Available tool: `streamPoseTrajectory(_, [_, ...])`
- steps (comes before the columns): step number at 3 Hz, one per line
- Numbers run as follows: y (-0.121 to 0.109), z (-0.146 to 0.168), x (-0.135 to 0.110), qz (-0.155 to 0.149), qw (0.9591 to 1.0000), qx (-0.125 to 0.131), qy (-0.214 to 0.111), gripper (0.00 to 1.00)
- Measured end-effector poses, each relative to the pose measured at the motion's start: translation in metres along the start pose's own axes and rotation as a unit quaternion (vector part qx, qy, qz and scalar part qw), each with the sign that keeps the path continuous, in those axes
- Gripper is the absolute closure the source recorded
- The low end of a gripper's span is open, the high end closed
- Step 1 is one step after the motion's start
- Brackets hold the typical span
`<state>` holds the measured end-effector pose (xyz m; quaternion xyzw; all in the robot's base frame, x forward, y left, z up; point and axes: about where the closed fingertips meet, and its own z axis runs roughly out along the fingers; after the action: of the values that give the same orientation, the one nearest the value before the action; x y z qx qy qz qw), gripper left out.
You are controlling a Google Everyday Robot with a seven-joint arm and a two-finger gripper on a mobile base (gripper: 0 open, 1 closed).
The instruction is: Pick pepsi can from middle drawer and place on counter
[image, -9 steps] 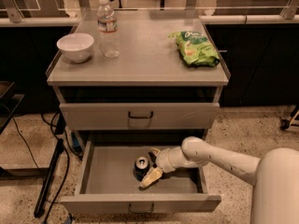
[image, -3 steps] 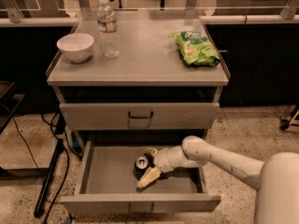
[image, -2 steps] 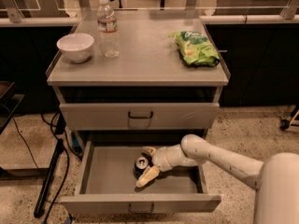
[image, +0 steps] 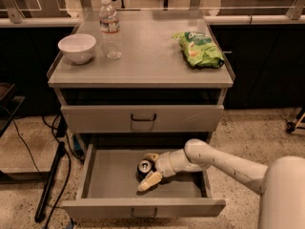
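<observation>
hand [image: 144,171] sits low inside the pulled-out middle drawer [image: 107,178], reaching in from the right at the end of the pale arm [image: 224,163]. its two fingers [image: 150,180] are spread, one behind the pepsi can [image: 144,166] and one in front of it, so the can stands between them. whether the pads press on the can i cannot tell. the can is upright on the drawer floor, its silver top showing, about midway along the drawer's width and nearer its back than its front panel. above it, the upper drawer [image: 142,118] is pushed in. on the tabletop [image: 147,61] a white bowl [image: 76,47] rests by the left edge, toward the back-left corner. a clear water bottle [image: 110,28] stands upright just beside the bowl, on its right and closer to the back edge. a green chip bag [image: 199,49] lies flat near the right edge, toward the back-right corner, well apart from the bottle.
</observation>
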<state>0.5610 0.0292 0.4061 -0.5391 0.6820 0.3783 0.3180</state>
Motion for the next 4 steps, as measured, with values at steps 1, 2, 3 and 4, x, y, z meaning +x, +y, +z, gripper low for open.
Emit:
streamPoseTrajectory(1, [0.000, 0.000, 0.000, 0.000, 1.0000, 0.000, 0.000, 0.37])
streamPoseTrajectory(2, [0.000, 0.000, 0.000, 0.000, 1.0000, 0.000, 0.000, 0.69])
streamPoseTrajectory(3, [0.000, 0.000, 0.000, 0.000, 1.0000, 0.000, 0.000, 0.92])
streamPoseTrajectory(4, [0.006, -0.003, -0.017, 0.005, 0.9999, 0.009, -0.002, 1.00])
